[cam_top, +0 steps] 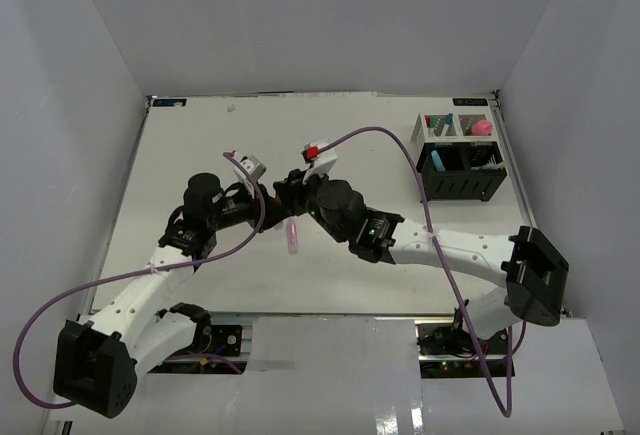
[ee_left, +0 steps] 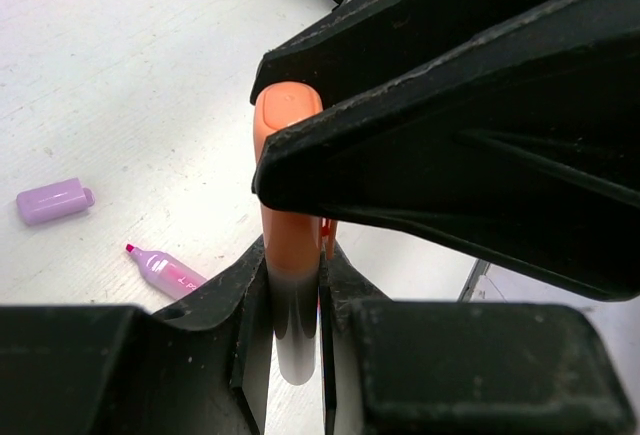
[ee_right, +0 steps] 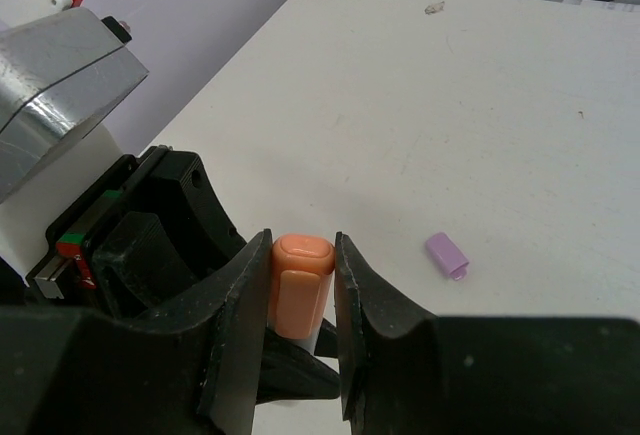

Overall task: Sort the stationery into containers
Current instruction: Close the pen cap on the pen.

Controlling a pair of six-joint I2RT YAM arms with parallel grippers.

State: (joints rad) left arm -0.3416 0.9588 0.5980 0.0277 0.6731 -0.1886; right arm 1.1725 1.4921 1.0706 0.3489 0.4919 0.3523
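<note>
— First, going from the left toward the organizer [cam_top: 462, 187]?
— There, the left gripper [ee_left: 293, 267], closed on the lower barrel of an orange marker [ee_left: 290, 225], well left of the organizer, over mid-tabletop [cam_top: 200, 145].
— Next along?
— Then the right gripper [ee_right: 300, 255], clamped on that marker's orange cap end, tip to tip with the other.
— Loose bits?
— A purple cap [ee_left: 54, 200] and an uncapped purple highlighter [ee_left: 165, 270], lying apart, both well left of the organizer.
— Inside the organizer itself?
— Thin pens [cam_top: 437, 123] in one white mesh compartment, a pink round thing [cam_top: 483, 127] in the next, a blue item [cam_top: 441, 160] in the black part.
</note>
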